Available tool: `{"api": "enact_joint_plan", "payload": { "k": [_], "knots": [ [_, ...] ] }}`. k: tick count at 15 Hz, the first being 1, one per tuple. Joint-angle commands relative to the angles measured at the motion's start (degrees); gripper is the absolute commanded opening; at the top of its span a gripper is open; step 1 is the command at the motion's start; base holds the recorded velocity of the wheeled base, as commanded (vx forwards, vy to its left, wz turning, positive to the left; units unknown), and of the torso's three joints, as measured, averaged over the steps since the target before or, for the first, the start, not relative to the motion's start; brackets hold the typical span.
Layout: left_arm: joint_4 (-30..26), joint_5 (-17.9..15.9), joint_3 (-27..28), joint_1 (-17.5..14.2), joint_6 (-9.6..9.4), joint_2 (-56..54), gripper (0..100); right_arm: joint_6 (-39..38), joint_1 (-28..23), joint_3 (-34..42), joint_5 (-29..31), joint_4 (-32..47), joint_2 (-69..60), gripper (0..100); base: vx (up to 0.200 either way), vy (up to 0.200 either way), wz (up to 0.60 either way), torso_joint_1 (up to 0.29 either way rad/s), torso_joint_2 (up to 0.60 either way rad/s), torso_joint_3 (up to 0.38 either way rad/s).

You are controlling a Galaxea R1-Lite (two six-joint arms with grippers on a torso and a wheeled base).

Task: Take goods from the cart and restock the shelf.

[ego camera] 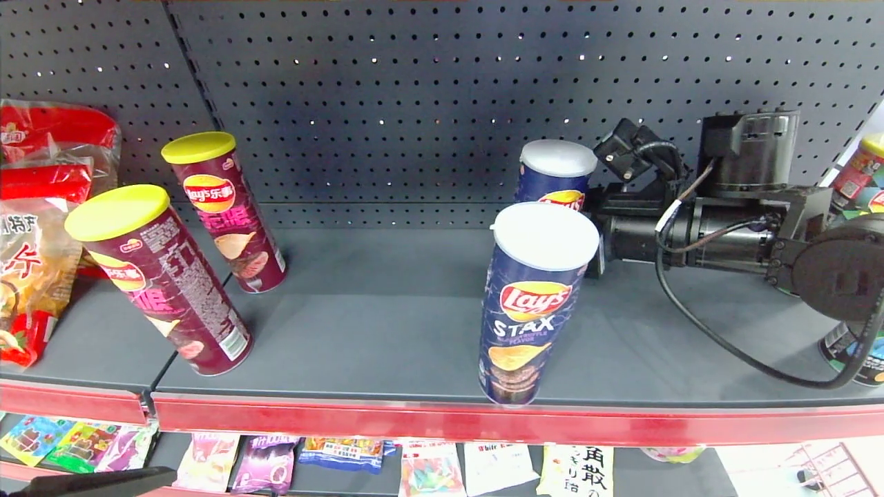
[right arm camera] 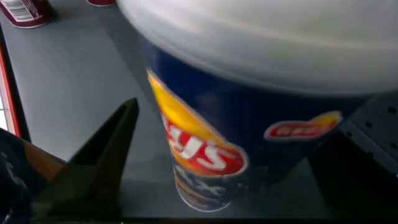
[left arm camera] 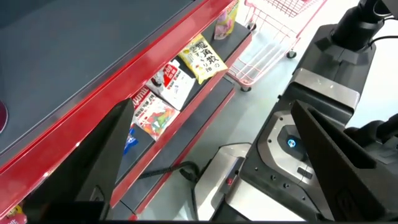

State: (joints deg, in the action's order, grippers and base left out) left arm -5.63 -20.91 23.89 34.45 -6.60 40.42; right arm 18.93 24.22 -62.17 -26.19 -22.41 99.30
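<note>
Restocking seems to be at the placing step. Low at the near left, below the shelf's red lip, the left tool (left arm camera: 211, 106) hangs with its fingers apart and nothing between them. On the shelf (ego camera: 387, 324), snack bags (ego camera: 41, 207) crowd the left end. Next come two maroon cans, one near (ego camera: 159, 276) and one farther back (ego camera: 224, 207). Right of the middle, the near blue can (ego camera: 528, 310) stands at the front edge, and the far blue can (ego camera: 556, 172) stands on its base behind it.

The right tool (right arm camera: 239, 130) comes in from the right and straddles the far blue can. Its fingers are apart, and a strip of shelf shows beside one finger, so I'd say nothing is clamped. The next move, I judge, is to back straight out to the right without nudging either blue can. After that it can go to the cart (ego camera: 839, 459), low on the right, for more.
</note>
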Motion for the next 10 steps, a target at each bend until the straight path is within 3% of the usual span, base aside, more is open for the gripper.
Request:
{"api": "enact_joint_plan", "payload": {
  "k": [1,7,10],
  "knots": [
    [0.0,0.0,0.1,0.0,0.0,1.1,100,0.0,0.0,0.6,0.0,0.0,-1.2,100,0.0,0.0,0.0,0.0,0.0,0.0],
    [0.3,0.0,1.7,0.0,-0.08,5.8,100,-0.1,-1.9,4.5,0.3,0.0,-6.2,100,0.0,0.0,0.0,0.0,0.0,0.0],
    [1.7,0.0,4.7,0.0,-0.44,13.3,100,-0.1,-5.9,8.6,0.6,0.0,-11.1,100,0.0,0.0,0.0,0.0,0.0,0.0]
  ]
}}
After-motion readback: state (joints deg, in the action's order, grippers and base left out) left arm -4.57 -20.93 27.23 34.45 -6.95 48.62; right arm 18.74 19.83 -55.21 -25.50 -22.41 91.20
